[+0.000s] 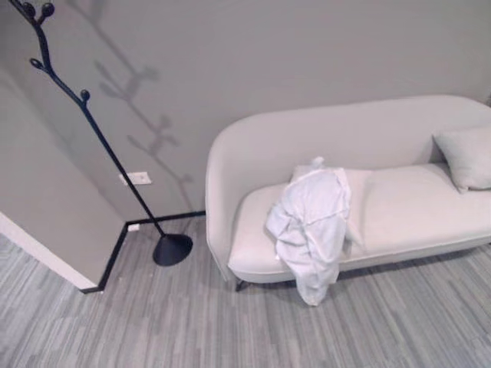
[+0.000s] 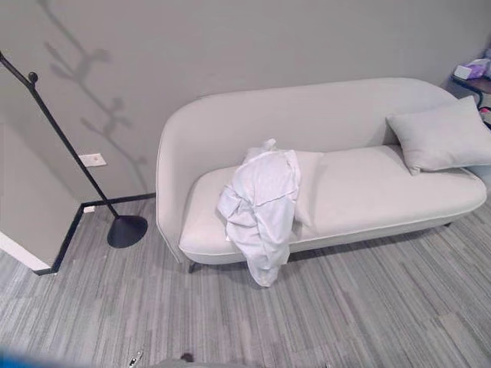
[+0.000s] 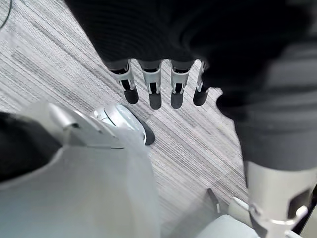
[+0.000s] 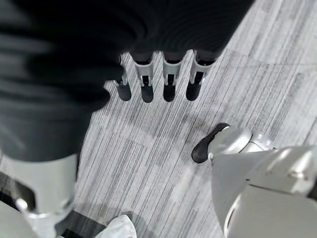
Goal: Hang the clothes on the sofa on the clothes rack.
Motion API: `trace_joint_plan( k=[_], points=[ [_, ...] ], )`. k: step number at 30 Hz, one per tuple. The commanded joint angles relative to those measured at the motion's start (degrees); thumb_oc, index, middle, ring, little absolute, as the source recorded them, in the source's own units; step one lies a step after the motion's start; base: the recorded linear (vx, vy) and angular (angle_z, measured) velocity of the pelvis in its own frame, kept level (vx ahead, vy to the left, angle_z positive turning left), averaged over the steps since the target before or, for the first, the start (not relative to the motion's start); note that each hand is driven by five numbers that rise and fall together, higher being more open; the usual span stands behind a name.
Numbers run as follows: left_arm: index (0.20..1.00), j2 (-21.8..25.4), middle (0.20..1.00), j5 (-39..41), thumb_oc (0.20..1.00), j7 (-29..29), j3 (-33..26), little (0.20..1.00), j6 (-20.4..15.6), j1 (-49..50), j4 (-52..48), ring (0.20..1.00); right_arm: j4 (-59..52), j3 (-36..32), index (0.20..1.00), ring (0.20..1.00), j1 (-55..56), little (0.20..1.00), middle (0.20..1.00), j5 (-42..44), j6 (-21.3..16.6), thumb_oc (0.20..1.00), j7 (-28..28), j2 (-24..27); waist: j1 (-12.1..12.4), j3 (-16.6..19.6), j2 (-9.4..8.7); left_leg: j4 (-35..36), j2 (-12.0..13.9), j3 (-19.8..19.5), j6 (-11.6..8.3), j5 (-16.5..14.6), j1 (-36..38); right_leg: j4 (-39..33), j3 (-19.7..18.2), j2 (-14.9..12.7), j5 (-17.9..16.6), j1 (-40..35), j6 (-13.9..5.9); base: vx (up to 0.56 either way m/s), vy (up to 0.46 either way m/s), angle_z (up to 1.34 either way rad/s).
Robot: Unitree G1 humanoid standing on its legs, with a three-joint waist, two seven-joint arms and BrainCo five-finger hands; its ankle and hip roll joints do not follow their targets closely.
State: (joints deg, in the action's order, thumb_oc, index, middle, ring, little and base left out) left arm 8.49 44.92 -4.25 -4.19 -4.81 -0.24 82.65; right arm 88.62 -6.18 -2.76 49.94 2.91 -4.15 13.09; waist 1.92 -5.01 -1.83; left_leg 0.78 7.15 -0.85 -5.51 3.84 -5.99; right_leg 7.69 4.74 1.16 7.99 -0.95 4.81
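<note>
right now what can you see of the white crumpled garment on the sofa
The white crumpled garment looks like thin, soft fabric, bunched into folds. It lies draped over the front edge of the pale grey curved sofa, toward its left end; its upper part rests on the seat and against the backrest, and its lower end hangs down toward the grey striped floor. Neither hand touches it.

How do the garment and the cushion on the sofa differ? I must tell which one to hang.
The garment is white, crumpled, and drapes over the seat's front edge toward the floor; the cushion is pale grey, smooth, plump, and leans in the sofa's far corner. Both lie on the seat.
</note>
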Motion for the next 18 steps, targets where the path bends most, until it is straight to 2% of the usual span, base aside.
trace_joint_plan(
  k=[1, 4, 8, 9, 13, 16, 18],
  points=[
    [1.0, -2.03, 1.0, 3.53, 1.0, 0.22, -0.49, 1.0, -1.22, -1.38, 0.19, 1.0, 2.9, 0.28, 1.0, 1.0, -0.84, 1.0, 1.0, -0.4, -0.66, 1.0, 0.56, -1.32, -0.07, 1.78, -0.87, 1.42, -1.08, 0.17, 0.25, 6.12, -5.2, -6.92, -1.28, -2.15, -2.22, -5.52, -5.98, 0.24, 0.122, -0.12],
    [1.0, -3.16, 1.0, 5.6, 1.0, 0.71, -0.93, 1.0, -1.34, -0.65, 0.63, 1.0, 2.96, 0.29, 1.0, 1.0, -0.28, 1.0, 1.0, -0.9, -0.22, 1.0, 0.64, -1.23, 0.36, 2.26, 0.41, 4.22, -0.03, 0.62, -0.87, 7.46, -6.04, -7.76, -3.13, -2.34, -0.55, -8.94, -6.62, 0.29, 0.166, -0.49],
    [1.0, -3.22, 1.0, 3.55, 1.0, 0.55, -0.6, 1.0, -1.12, -0.12, 1.05, 1.0, 3.49, -0.01, 1.0, 1.0, 0.52, 1.0, 1.0, -2.68, 0.16, 1.0, 0.23, -1.34, 0.75, 3.88, 1.09, 4.22, 0.06, -0.24, -0.86, 8.07, -4.15, -8.77, -4.65, -3.44, 0.19, -11.51, -7.51, 0.31, 0.196, -0.53],
    [1.0, -2.74, 1.0, 1.58, 1.0, 0.09, 0.05, 1.0, -1.22, 0.02, 1.35, 1.0, 3.88, -0.28, 1.0, 1.0, 1.09, 1.0, 1.0, -3.22, 0.25, 1.0, -0.2, -1.48, 0.63, 4.54, 0.53, 3.17, -0.44, 0.86, -0.36, 7.56, -3.41, -9.11, -5.15, -5.17, 0.26, -12.57, -8.46, 0.36, 0.264, -0.58],
    [1.0, -1.1, 1.0, -1.58, 1.0, 0.46, 0.58, 1.0, -1.13, -0.55, 1.27, 1.0, 4.07, -0.06, 1.0, 1.0, 0.72, 1.0, 1.0, -4.81, -0.08, 1.0, 0.0, -1.56, 0.72, 5.43, -0.61, 0.74, -2.19, 3.1, 1.53, 4.98, -3.16, -8.24, -5.94, -8.43, -1.21, -11.51, -10.48, 0.23, 0.21, -0.34],
    [1.0, -0.62, 1.0, -3.0, 1.0, 1.15, 1.04, 1.0, -1.61, -0.58, 1.05, 1.0, 3.28, 0.56, 1.0, 1.0, -0.41, 1.0, 1.0, -7.99, -1.91, 1.0, 2.06, -1.29, 0.82, 5.96, -0.77, 1.28, -4.2, 4.48, 3.2, 3.5, -2.12, -6.35, -6.66, -10.59, -3.57, -10.09, -12.21, 0.17, 0.196, -0.11],
    [1.0, -0.53, 1.0, -3.4, 1.0, 1.74, 1.29, 1.0, -1.94, -0.8, 0.71, 1.0, 2.79, 0.92, 1.0, 1.0, -0.92, 1.0, 1.0, -8.95, -2.18, 1.0, 2.79, -1.4, 1.03, 5.94, -0.75, 1.65, -4.74, 4.92, 3.69, 3.08, -1.71, -5.37, -6.91, -11.05, -3.92, -9.34, -12.62, 0.07, 0.115, -0.18]
  ],
)
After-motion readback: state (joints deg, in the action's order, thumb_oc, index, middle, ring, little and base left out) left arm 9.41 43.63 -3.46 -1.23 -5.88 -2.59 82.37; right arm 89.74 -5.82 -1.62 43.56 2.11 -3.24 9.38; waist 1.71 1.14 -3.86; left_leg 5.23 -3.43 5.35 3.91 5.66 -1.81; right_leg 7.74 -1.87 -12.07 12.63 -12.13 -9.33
